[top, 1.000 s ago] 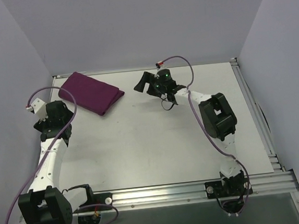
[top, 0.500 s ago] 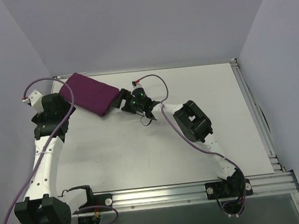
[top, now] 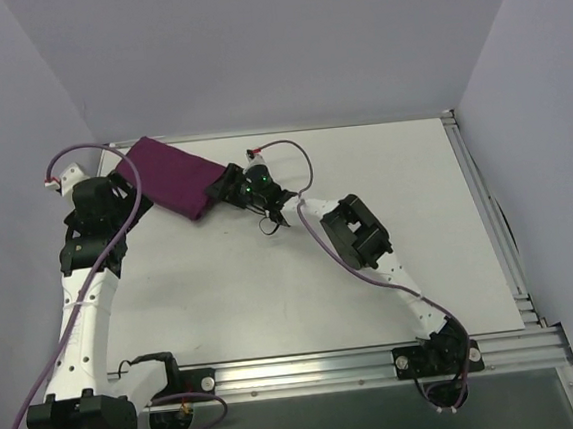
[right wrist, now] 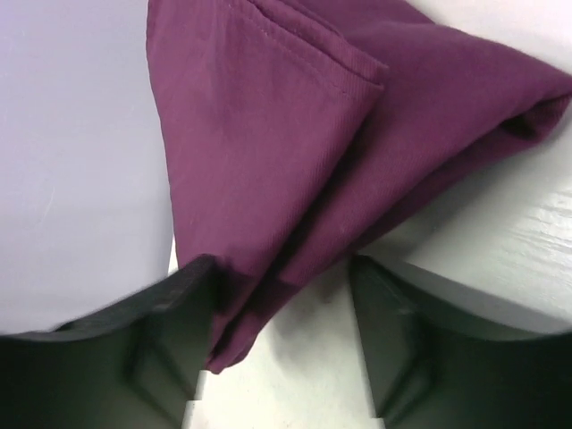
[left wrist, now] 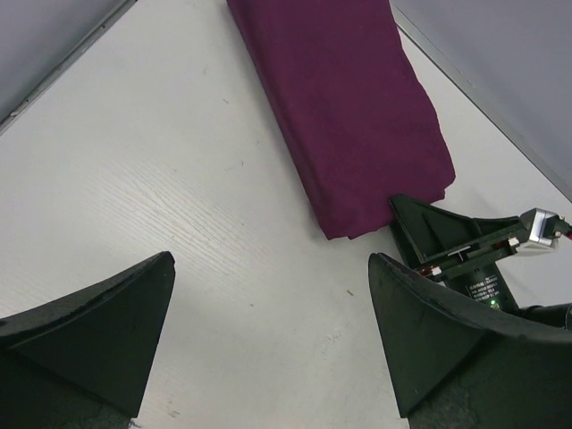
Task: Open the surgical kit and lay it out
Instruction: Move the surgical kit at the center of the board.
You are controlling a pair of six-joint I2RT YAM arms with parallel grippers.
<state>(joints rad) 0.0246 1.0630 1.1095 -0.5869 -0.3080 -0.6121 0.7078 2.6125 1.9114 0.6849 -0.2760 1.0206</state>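
Observation:
The surgical kit is a folded dark magenta-purple cloth wrap lying at the back left of the table, also in the left wrist view and the right wrist view. The steel tray and instruments are hidden. My right gripper is open at the wrap's right end, its jaws astride a lower corner of the folded cloth. My left gripper is open and empty, over bare table just left of and in front of the wrap.
The white table is walled by lavender panels at the back and sides. A metal rail runs along the near edge. The wrap lies close to the back left corner and the left rail.
My right arm has swung left across the table and its open gripper has reached the wrap's right end. My left gripper has moved up toward the wrap. The wrap has stayed where it was.

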